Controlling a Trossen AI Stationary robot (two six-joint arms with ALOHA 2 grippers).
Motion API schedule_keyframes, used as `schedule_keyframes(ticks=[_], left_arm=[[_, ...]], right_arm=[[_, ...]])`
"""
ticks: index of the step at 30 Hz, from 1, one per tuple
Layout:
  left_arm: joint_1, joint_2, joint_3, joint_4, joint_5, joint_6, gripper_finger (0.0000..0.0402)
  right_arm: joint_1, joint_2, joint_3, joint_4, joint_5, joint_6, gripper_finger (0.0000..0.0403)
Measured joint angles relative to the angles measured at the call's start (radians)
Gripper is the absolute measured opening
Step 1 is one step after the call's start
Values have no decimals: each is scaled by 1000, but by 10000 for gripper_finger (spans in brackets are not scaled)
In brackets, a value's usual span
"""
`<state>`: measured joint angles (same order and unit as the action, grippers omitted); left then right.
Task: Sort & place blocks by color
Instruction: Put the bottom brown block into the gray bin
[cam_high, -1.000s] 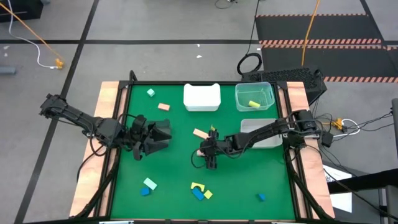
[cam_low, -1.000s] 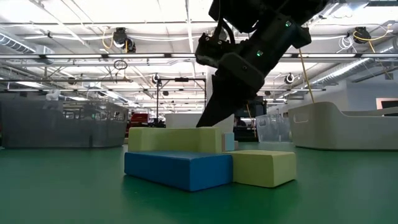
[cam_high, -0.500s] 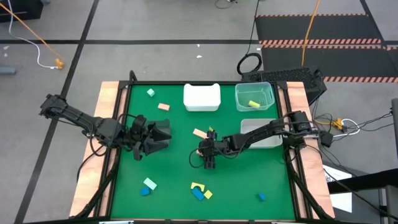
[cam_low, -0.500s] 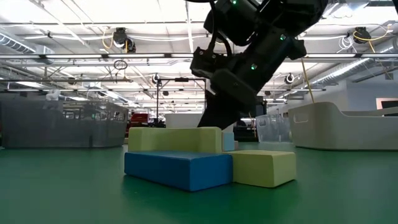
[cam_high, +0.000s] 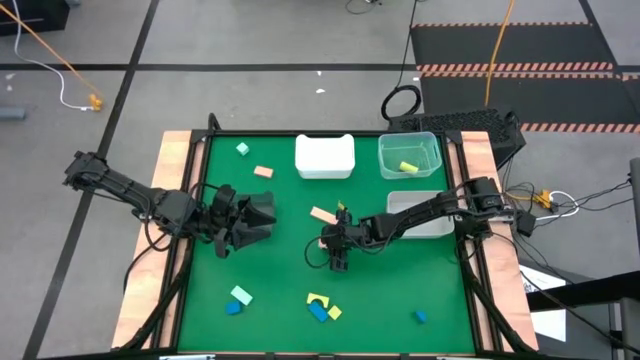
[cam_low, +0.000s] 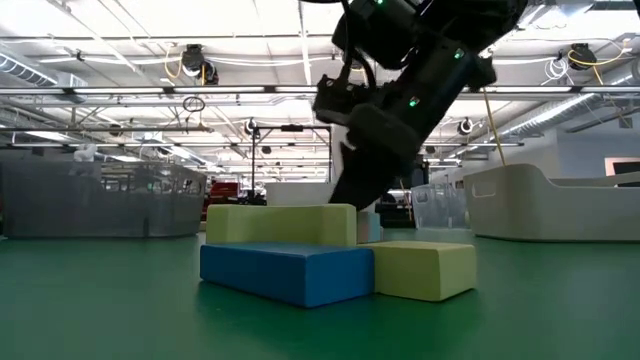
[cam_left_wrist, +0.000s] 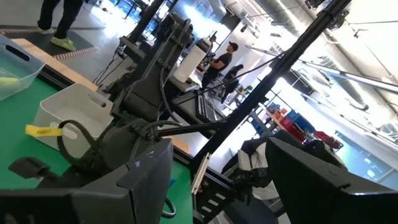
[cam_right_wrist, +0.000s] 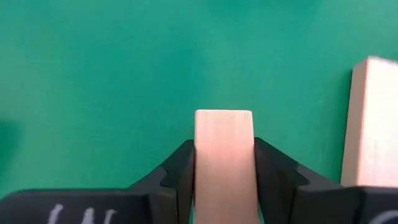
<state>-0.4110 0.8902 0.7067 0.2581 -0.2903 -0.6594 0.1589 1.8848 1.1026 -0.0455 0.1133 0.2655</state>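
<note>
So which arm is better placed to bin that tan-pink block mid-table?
The right. Its gripper already has the tan-pink wooden block clamped between its fingers at mid-table, with the bins on its side. The left gripper sits empty near the left edge.

A: What are the arms made of, by the look of them?
B: Dark, near-black jointed links. The left arm and right arm both carry loose black cables looping beside the links.
A: Any markings?
B: Small green lights glow on the right arm's housing. The right gripper's fingers are matte black with stepped inner edges.
</note>
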Motion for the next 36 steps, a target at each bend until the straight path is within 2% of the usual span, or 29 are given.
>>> schedule_keyframes(ticks=[7,11,18,23,27,31,36], left_arm=[[0,0,0,0,0,-29,257],[3,0,0,5,0,-54,257],[6,0,0,6,0,-32,257],[26,0,0,3,0,-15,257],[52,0,0,-2,0,47,257],[89,0,0,-45,0,103,257],[150,0,0,-148,1,98,257]], right_arm=[[-1,-184,2,-9,12,36,113],[-2,-310,1,-88,16,88,113],[-14,-541,2,-470,118,352,113],[-13,-672,2,-762,127,599,113],[-14,-732,2,-971,135,744,113],[-13,-729,2,-1148,144,859,113],[-13,-711,2,-1256,144,926,116]])
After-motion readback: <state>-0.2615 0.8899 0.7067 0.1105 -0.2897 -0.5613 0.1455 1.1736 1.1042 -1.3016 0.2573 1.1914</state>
